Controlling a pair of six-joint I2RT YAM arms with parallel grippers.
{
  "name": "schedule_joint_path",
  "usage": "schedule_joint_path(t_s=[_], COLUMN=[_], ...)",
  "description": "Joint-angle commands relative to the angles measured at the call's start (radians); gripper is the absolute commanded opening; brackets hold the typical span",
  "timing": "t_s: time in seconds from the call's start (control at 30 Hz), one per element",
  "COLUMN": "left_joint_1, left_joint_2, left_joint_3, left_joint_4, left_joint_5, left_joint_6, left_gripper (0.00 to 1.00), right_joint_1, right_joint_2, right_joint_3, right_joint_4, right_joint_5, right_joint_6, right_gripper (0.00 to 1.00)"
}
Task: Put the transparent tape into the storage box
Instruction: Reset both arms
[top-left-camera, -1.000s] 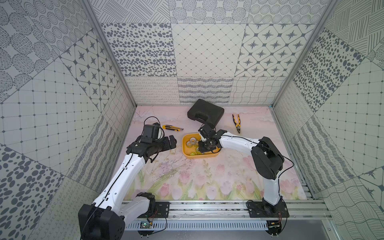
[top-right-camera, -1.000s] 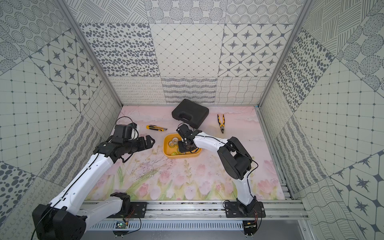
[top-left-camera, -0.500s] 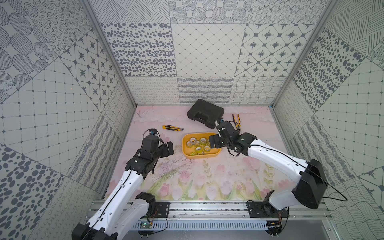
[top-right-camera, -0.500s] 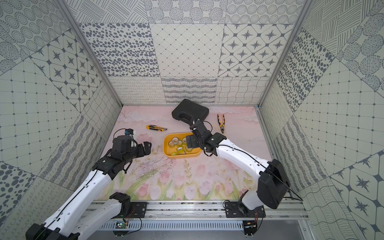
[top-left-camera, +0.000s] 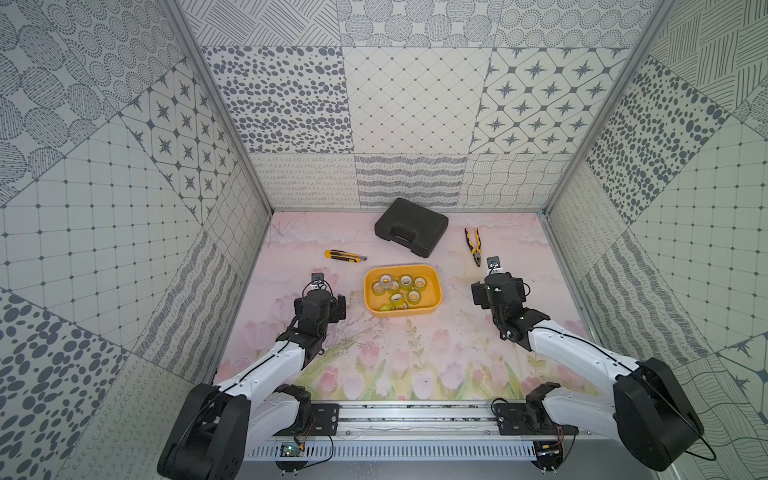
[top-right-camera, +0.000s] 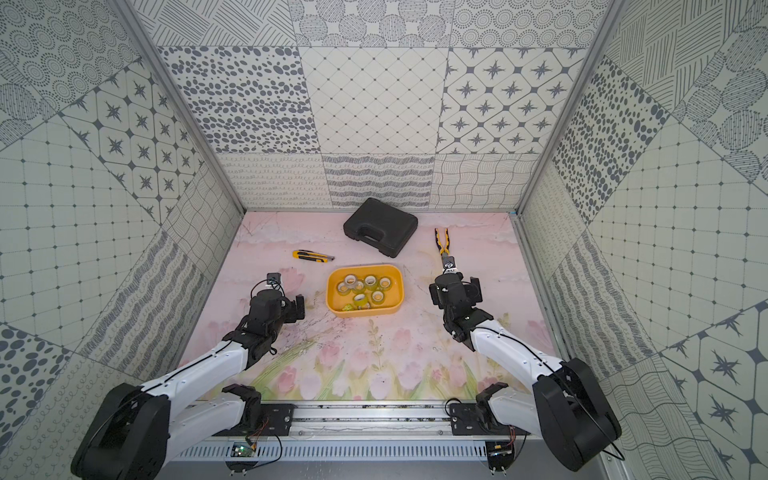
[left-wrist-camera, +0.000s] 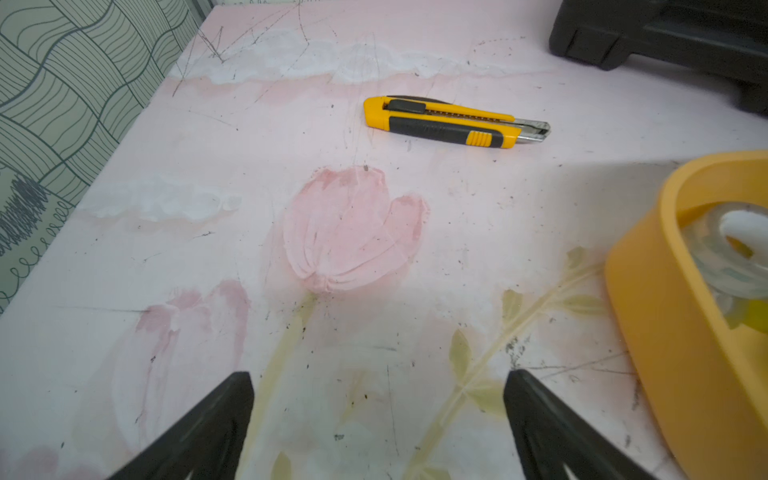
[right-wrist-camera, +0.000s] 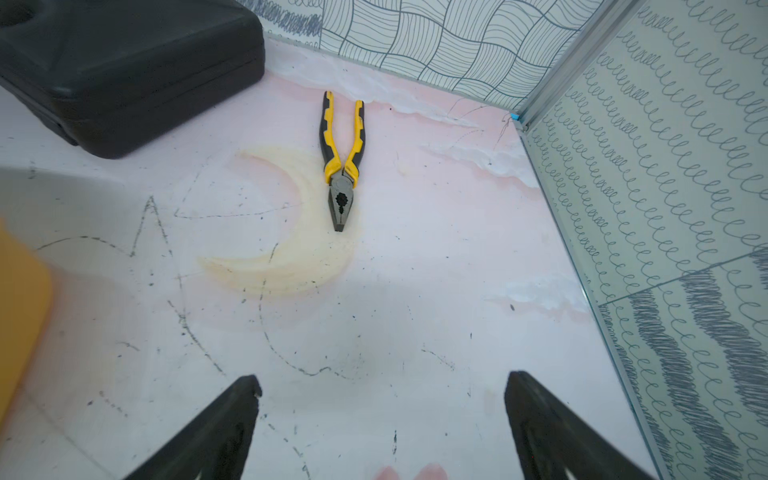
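Since both top views show the tape (top-left-camera: 400, 287) inside the box (top-left-camera: 401, 312) and none on the mat (top-left-camera: 395, 353), the step seems a clean retreat. In the left wrist view the left gripper (left-wrist-camera: 378, 374) stands wide and empty near the box; in the right wrist view the right gripper (right-wrist-camera: 381, 376) stands wide and empty, so keep both off the box.

I count one storage box (top-left-camera: 415, 312), centre of the frame in both top views. In it lie at least eight rolls of transparent tape (top-left-camera: 406, 282); they overlap, so I cannot tell the exact number. There is one black toolcase (top-left-camera: 411, 226), one utility knife (top-left-camera: 345, 256) and one pair of pliers (top-left-camera: 473, 245). Two pincers are mine: my left pincer (left-wrist-camera: 380, 374) and my right pincer (right-wrist-camera: 382, 376).
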Motion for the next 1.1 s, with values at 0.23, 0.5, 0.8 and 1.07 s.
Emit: schedule_joint_path(t_s=[0.23, 0.5, 0.8, 1.07], left_joint_1=[0.127, 0.144, 0.165, 0.167], left_joint_2=[0.247, 0.462, 0.445, 0.433], left_joint_3=[-0.044, 0.014, 0.068, 0.077], left_joint_4=[0.606, 0.728, 0.591, 0.55], left_joint_5=[0.031, 0.148, 0.266, 0.274], left_joint_6=[0.017, 0.079, 0.078, 0.065], left_gripper=[0.99, 0.99, 0.99, 0.99], right_joint_1=[-0.138, -0.25, -0.382, -0.385], right_joint_2=[0.147, 0.305, 0.341, 0.338], right_joint_3=[-0.102, -0.151, -0.152, -0.144], right_joint_4=[0.609, 0.829, 0.804, 0.789], right_joint_5=[-0.084, -0.182, -0.409, -0.427], right_joint_6=[-0.1, -0.043, 0.049, 0.046], right_gripper=[0.97, 0.97, 0.97, 0.97])
